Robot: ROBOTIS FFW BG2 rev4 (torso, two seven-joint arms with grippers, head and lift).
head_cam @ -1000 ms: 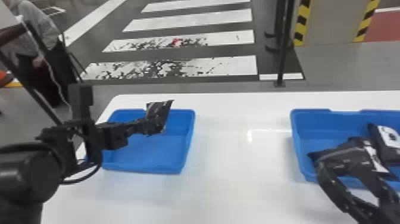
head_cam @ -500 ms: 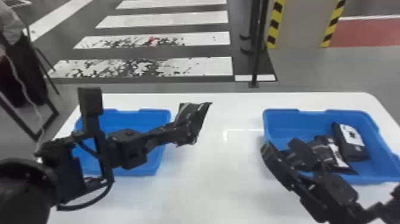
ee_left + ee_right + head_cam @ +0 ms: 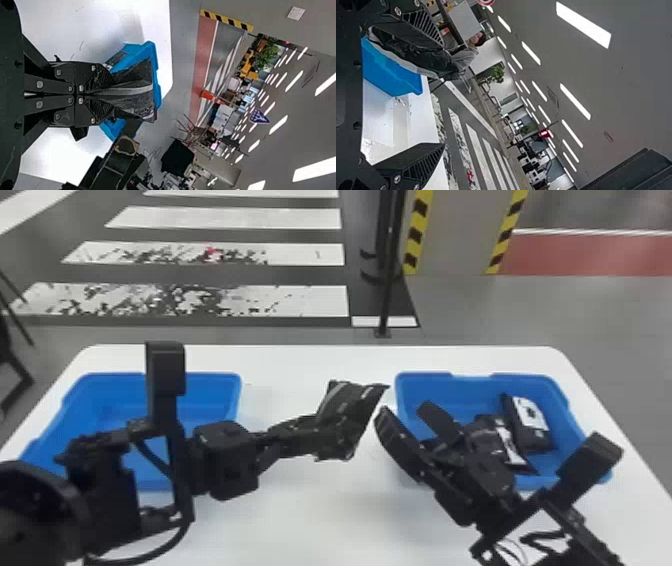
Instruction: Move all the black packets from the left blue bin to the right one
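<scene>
Clenched on a black packet (image 3: 352, 415), the left gripper (image 3: 311, 436) is above the white table (image 3: 310, 520), between the two blue bins. Its fingers (image 3: 99, 79) pinch one end of the packet, where the dark wrapping bunches into creases; the rest fans out beyond the fingertips, with a pale grey stripe running along it. The right gripper (image 3: 406, 412) is parted, its two black fingers (image 3: 395, 435) spread wide near the left side of the right blue bin (image 3: 575, 430). One finger is close to the held packet's free end; whether they touch, I cannot tell. Inside the right bin, a black packet with a white label (image 3: 531, 417) lies toward the right side, and another black-and-white packet (image 3: 510, 450) lies beside it, partly hidden by the right arm. The left blue bin (image 3: 215, 385) sits on the table's left side, partly covered by the left arm. Beyond the table, the grey floor has white crosswalk stripes (image 3: 225, 217), a thin black pole (image 3: 387, 290) and a grey panel edged in yellow-and-black hazard tape (image 3: 416, 235).
</scene>
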